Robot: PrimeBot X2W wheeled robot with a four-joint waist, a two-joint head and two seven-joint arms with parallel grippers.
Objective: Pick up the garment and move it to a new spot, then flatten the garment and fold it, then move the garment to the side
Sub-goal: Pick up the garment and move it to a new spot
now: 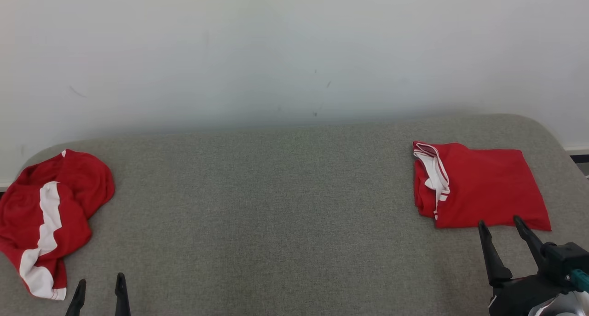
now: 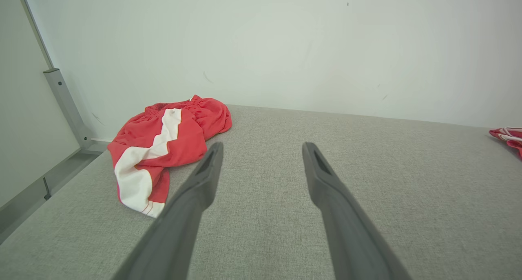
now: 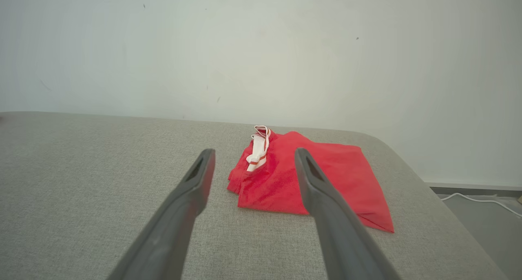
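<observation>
A crumpled red garment with a broad white stripe (image 1: pixel 50 215), shorts by the look of it, though it is too bunched to be sure, lies at the left end of the grey fabric-covered table (image 1: pixel 285 205). The left gripper (image 1: pixel 101 279) hovers just beside it, fingers wide and empty. I'd judge the pick-up is not yet begun; it calls for reaching left and pinching a raised fold. The right gripper (image 1: pixel 499 220), also spread and empty, hangs at the near edge of a neatly folded red shirt with white trim (image 1: pixel 483 187) at the far right. Nothing blocks the middle.
</observation>
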